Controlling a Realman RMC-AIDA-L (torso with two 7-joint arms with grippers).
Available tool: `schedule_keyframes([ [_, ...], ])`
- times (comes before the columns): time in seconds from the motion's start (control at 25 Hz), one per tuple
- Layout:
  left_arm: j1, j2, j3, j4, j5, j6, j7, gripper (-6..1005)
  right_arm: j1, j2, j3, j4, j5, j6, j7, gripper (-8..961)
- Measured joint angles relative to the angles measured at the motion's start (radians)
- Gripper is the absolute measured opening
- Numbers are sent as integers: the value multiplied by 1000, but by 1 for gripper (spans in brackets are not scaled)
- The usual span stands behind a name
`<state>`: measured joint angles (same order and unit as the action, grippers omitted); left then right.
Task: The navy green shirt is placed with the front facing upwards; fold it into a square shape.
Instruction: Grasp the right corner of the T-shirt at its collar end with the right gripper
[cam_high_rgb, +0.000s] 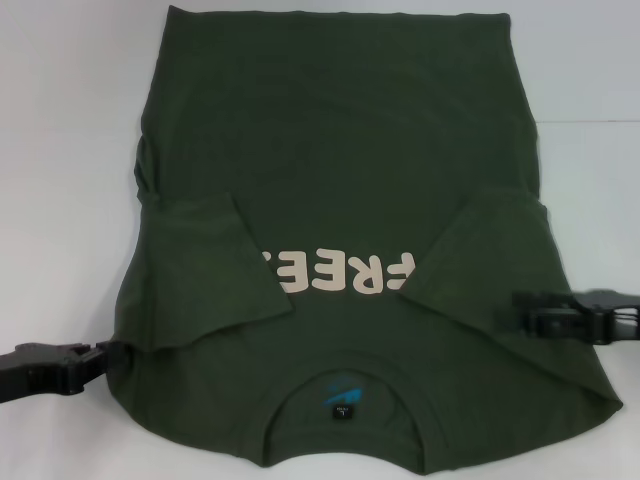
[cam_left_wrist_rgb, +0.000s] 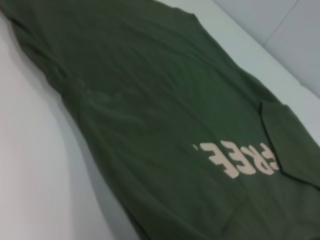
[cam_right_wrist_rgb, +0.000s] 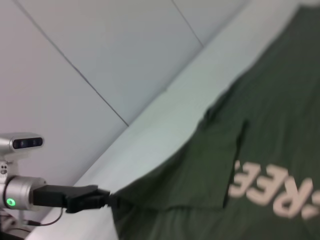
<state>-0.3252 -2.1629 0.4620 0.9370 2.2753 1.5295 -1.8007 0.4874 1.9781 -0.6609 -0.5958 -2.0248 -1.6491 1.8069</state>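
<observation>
The navy green shirt lies flat, front up, on the white table, its collar and blue label nearest me. Both sleeves are folded inward over the chest and cover the ends of the cream lettering. My left gripper is at the shirt's near left edge, by the shoulder. In the right wrist view the left gripper is shut on that edge of the shirt. My right gripper moves above the folded right sleeve at the shirt's right side. The left wrist view shows the shirt, the table and the wall panels.
White table surface shows on both sides of the shirt and past its far hem. Pale wall panels rise beyond the table's edge. The robot's silver arm segment with a green light shows behind the left gripper.
</observation>
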Motion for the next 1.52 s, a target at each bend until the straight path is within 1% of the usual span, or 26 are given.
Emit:
schedule_keyframes([
  [0.12,2,0,0,0,-15,4,0,30,-19,-24,4,-14,-27,-21,130,887],
  [0.2,3,0,0,-2,-19,5,0,29,-40,-33,12,-34,-52,-19,209,885],
  [0.36,4,0,0,-7,-25,6,1,29,-96,-41,42,-89,-89,-13,301,881],
  [0.52,6,-1,0,-12,-31,6,3,29,-136,-48,82,-105,-121,-19,316,878],
  [0.72,0,-1,1,-23,-32,3,5,29,-162,-55,120,-105,-173,-22,316,877],
  [0.92,-4,-2,5,-26,-32,1,4,29,-167,-56,140,-105,-231,-13,318,877],
  [1.2,-8,-2,3,-28,-31,3,3,30,-162,-49,151,-100,-267,18,319,878],
  [1.52,-11,-2,1,-28,-31,4,3,30,-149,-32,145,-94,-272,56,317,878],
])
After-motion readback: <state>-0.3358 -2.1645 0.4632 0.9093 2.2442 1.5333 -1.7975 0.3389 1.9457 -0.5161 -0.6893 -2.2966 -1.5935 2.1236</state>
